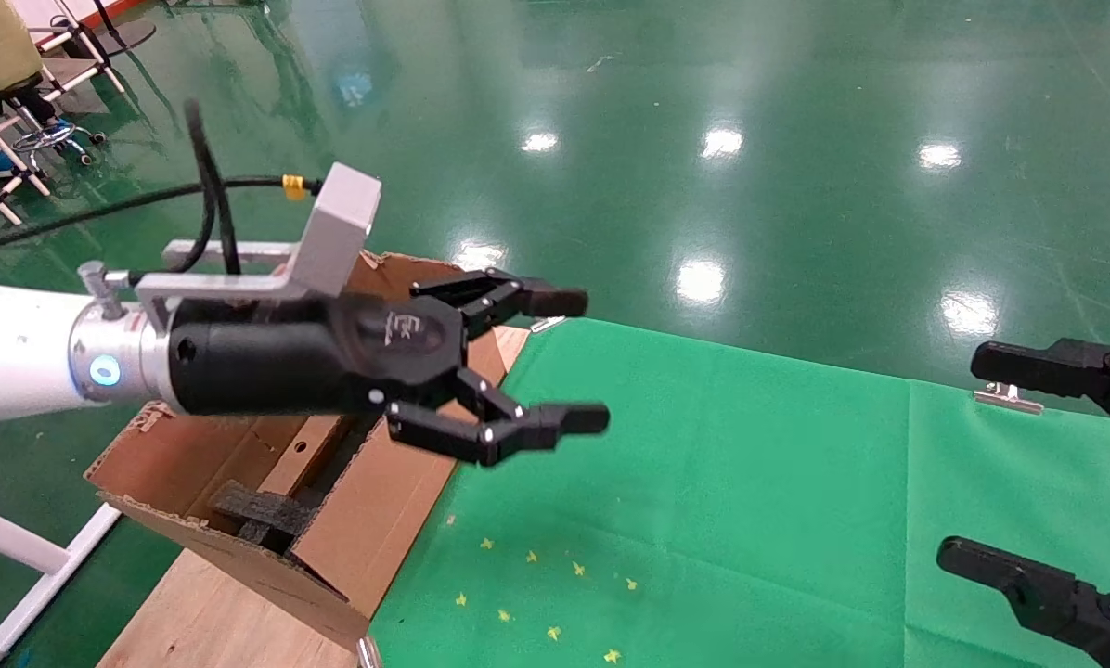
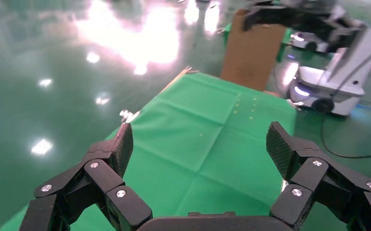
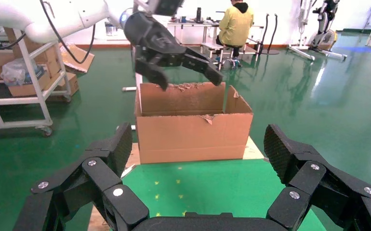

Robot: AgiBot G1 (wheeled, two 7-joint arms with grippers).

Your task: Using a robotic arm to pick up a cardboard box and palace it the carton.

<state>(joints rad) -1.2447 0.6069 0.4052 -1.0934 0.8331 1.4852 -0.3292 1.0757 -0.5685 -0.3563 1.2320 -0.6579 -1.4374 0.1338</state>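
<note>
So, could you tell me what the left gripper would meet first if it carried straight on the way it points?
Probably nothing close: the open left gripper points out over the green cloth, clear of the carton, though depth is uncertain.

A glossy green floor [image 1: 796,111] fills the room, mirroring rows of bright ceiling lights as white patches. In front lies a green cloth [image 1: 722,482] with fold creases and small yellow star marks [image 1: 555,594], spread over a wooden tabletop [image 1: 193,612] whose bare boards show at one side. A metal clip [image 1: 1005,397] sits at the cloth's far edge. In the right wrist view, a person in a yellow jacket [image 3: 235,24] sits with back turned at a desk before a white wall [image 3: 280,14]. A white wheeled rack [image 3: 24,91] holds what look like cardboard boxes and bags. Farther off stands a white frame stand [image 3: 321,29].
</note>
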